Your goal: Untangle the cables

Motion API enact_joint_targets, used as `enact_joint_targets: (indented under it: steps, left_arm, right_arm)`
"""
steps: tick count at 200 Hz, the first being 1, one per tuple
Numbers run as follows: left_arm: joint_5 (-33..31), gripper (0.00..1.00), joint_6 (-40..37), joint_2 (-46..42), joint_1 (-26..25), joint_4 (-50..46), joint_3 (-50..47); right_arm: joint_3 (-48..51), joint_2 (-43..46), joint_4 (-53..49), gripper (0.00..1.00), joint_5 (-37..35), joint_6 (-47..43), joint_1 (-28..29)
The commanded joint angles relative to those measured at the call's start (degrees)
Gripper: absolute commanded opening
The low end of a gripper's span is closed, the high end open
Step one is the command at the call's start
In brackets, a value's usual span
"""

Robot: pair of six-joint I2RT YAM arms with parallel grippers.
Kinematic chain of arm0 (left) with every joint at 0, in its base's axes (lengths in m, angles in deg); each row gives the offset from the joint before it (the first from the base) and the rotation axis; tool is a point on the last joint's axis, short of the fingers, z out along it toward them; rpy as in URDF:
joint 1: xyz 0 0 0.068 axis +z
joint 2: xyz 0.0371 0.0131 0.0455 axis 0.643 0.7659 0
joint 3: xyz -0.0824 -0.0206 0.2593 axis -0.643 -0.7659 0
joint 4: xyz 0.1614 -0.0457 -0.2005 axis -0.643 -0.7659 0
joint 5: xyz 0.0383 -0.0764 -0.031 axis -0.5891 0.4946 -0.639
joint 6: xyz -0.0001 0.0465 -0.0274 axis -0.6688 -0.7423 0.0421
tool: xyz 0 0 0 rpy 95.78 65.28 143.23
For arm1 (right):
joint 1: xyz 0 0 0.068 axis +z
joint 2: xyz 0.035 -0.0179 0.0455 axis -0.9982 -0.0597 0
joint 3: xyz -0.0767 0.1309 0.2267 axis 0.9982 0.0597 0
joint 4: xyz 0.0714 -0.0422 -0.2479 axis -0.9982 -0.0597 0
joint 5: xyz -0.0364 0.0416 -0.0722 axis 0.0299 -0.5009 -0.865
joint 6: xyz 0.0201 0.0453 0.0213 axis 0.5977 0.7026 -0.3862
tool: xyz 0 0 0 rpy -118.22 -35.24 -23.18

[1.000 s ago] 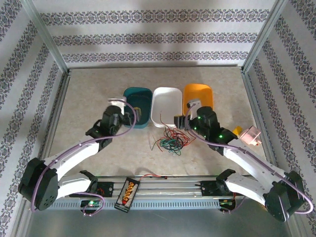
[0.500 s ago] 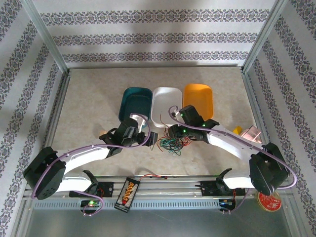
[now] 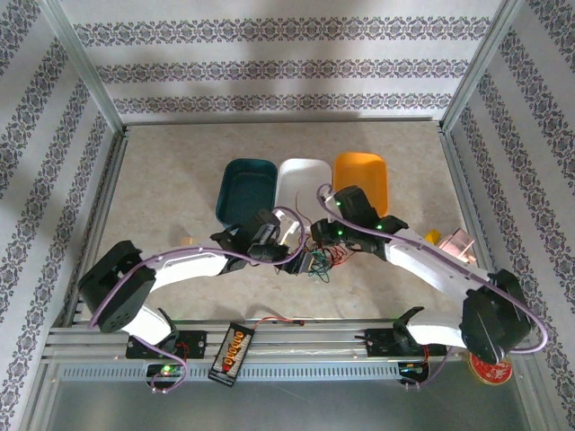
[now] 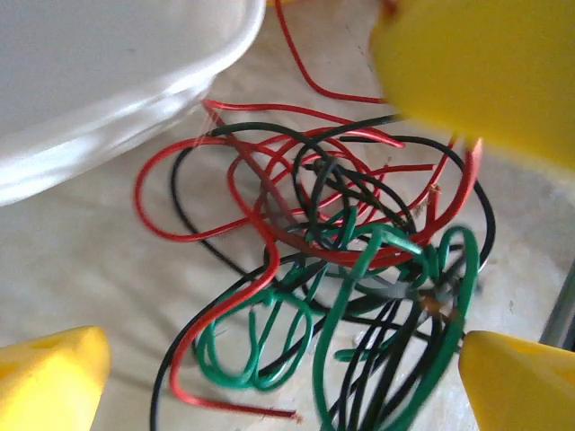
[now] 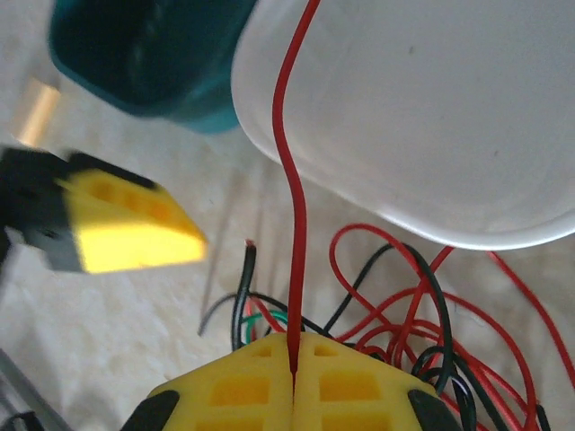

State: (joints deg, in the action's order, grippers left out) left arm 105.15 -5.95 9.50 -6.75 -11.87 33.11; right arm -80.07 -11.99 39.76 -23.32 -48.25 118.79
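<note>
We see the cables [image 4: 341, 269] lying as one loose knot of red, green and black on the table [image 3: 180, 162], just at six o'clock of the white tray [image 3: 301, 175], with the teal tray [image 3: 244, 184] at its ten o'clock. The right gripper [image 5: 295, 355] has its fingers pressed together on a single red strand [image 5: 292, 180]. In its wrist view this strand runs straight toward twelve o'clock, across the white tray's rim. The left gripper [image 4: 283, 382] is spread wide and holds nothing. Its yellow tips sit at seven and five o'clock of its own view, and the knot lies between and beyond them.

We judge this to be the start of the first separation: one strand is caught and the rest of the bunch is not yet held. The red loops thread through the green and black ones, so pulling alone would likely drag the whole knot along. The next move calls for the left gripper to come down and pinch the bunch near its middle. The right can then draw its strand slowly out toward three o'clock, easing off if the loops tighten
</note>
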Motion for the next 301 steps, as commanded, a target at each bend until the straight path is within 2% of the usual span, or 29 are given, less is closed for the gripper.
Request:
enact_joint_targets:
  steps: [1,6,10,35,56,86,104,148,183,213,259,301]
  left_arm:
    - [4.98,0.99,-3.07,4.00,-0.92,0.14,2.41]
    - [5.26,1.00,-3.11,5.19,-0.88,0.36,2.97]
    - [5.51,0.96,-3.16,6.07,-0.87,0.47,3.35]
    - [6.21,0.60,-3.42,10.14,-0.90,0.65,5.24]
    - [6.02,0.33,-3.51,11.44,-0.91,1.13,5.08]
    - [4.77,0.09,-3.10,11.70,-0.83,1.64,3.42]
    - [3.44,0.00,-2.81,11.45,-0.79,1.47,2.22]
    - [-0.66,0.00,-2.24,8.66,-0.79,0.59,-1.20]
    - [-5.39,0.00,-0.71,6.06,-0.79,1.34,-4.53]
    - [-7.04,0.00,-0.78,5.12,-0.79,1.01,-5.81]
    - [-13.79,0.00,0.25,5.36,-0.79,-0.49,-6.31]
    - [-14.57,0.00,1.32,4.13,-0.79,1.09,-8.16]
  right_arm:
    - [0.53,3.21,3.60,0.00,3.67,4.78,-2.30]
    - [0.62,3.64,3.86,0.00,3.99,5.51,-2.76]
    - [0.74,4.15,4.16,0.00,4.30,6.09,-3.16]
    - [1.45,7.22,5.61,0.00,5.70,10.01,-5.74]
    - [1.46,10.94,5.68,0.00,3.92,12.72,-7.99]
    - [1.29,17.33,5.60,0.00,-0.71,15.54,-11.83]
    - [1.20,21.83,5.45,0.00,-5.11,16.57,-14.25]
    - [0.44,31.47,5.68,0.00,-15.35,16.75,-20.10]
    - [-4.10,33.91,7.34,0.00,-16.97,14.96,-24.21]
    - [-10.43,31.76,8.33,0.00,-15.02,12.75,-26.30]
    - [-18.64,28.06,11.23,0.00,-13.44,12.40,-27.90]
    - [-26.85,21.04,11.44,0.00,-11.54,9.35,-29.16]
